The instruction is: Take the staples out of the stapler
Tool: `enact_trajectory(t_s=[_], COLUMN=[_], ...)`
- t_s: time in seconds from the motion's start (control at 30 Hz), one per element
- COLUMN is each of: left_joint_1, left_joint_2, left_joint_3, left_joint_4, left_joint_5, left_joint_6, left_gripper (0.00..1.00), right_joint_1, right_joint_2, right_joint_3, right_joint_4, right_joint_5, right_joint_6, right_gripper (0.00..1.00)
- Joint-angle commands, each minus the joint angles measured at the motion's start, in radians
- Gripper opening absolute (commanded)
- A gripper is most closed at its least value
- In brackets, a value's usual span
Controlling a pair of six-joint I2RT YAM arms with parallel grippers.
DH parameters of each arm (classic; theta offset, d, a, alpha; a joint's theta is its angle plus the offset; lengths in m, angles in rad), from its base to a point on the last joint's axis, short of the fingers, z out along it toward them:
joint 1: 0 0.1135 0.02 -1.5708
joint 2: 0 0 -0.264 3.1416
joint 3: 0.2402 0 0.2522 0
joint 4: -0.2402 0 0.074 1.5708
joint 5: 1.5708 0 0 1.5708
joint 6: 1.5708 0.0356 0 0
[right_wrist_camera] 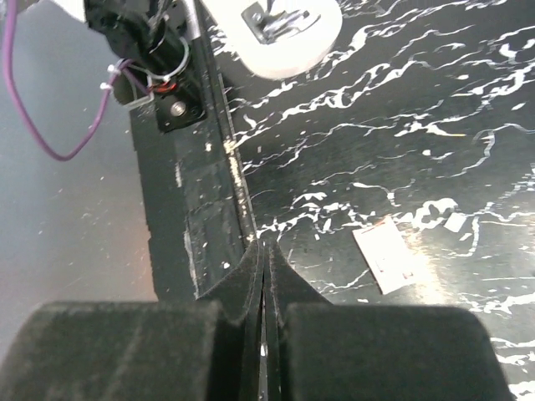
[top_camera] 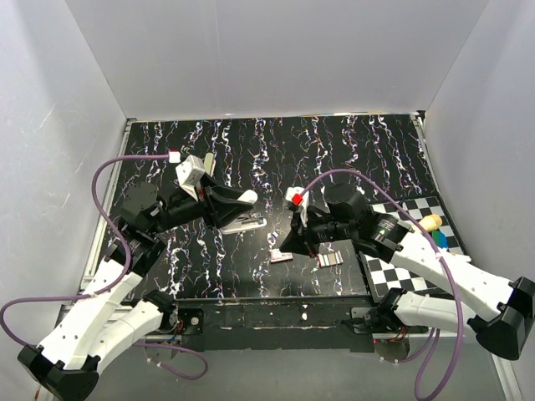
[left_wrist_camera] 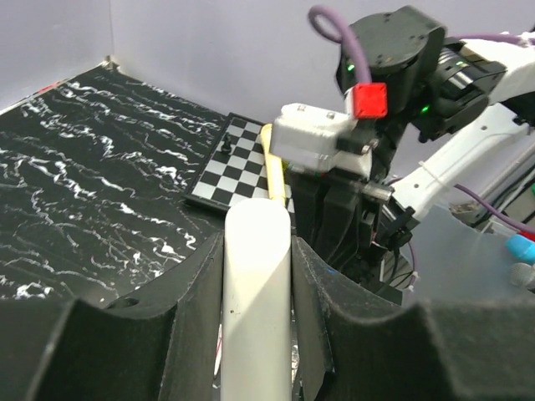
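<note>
The white stapler [top_camera: 245, 210] is hinged open over the middle left of the black mat. My left gripper [top_camera: 224, 205] is shut on its white top arm [left_wrist_camera: 256, 276], which fills the gap between the black pads [left_wrist_camera: 330, 309]. The stapler's metal-railed base [right_wrist_camera: 284, 29] hangs in the air. A small pale strip of staples [top_camera: 281, 256] lies on the mat in front of the stapler. The right wrist view shows the strip [right_wrist_camera: 386, 255] just right of my right gripper [right_wrist_camera: 263, 249]. That gripper [top_camera: 290, 246] is shut, well above the mat, with nothing visible between its pads.
A second grey strip [top_camera: 331, 260] lies right of the first. A checkered board [top_camera: 415, 251] sits at the near right under the right arm, with a yellow-tan piece [top_camera: 430, 222] on it. The mat's near edge [right_wrist_camera: 230, 167] runs beside my right fingertips. White walls enclose the table.
</note>
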Motion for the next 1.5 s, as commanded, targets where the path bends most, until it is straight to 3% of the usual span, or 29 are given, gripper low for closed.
enact_trajectory(t_s=[0.0, 0.5, 0.73, 1.03, 1.47], left_joint_1=[0.002, 0.002, 0.002, 0.002, 0.002], left_joint_2=[-0.028, 0.049, 0.047, 0.076, 0.047], left_joint_3=[0.027, 0.067, 0.047, 0.088, 0.059], left_joint_4=[-0.074, -0.258, -0.249, -0.242, -0.206], left_joint_5=[-0.11, -0.427, -0.576, -0.73, -0.699], left_joint_6=[0.043, 0.037, -0.019, -0.121, -0.294], left_gripper=[0.0, 0.0, 0.0, 0.0, 0.0], right_joint_1=[-0.025, -0.059, -0.06, -0.056, -0.036], right_joint_2=[-0.023, 0.156, 0.254, 0.308, 0.391], right_joint_3=[0.07, 0.231, 0.305, 0.244, 0.213], right_joint_4=[0.009, 0.141, 0.179, 0.297, 0.475], right_joint_5=[0.103, 0.39, 0.322, 0.169, 0.108], right_joint_6=[-0.023, 0.086, 0.187, 0.339, 0.468], right_gripper=[0.01, 0.01, 0.01, 0.01, 0.01])
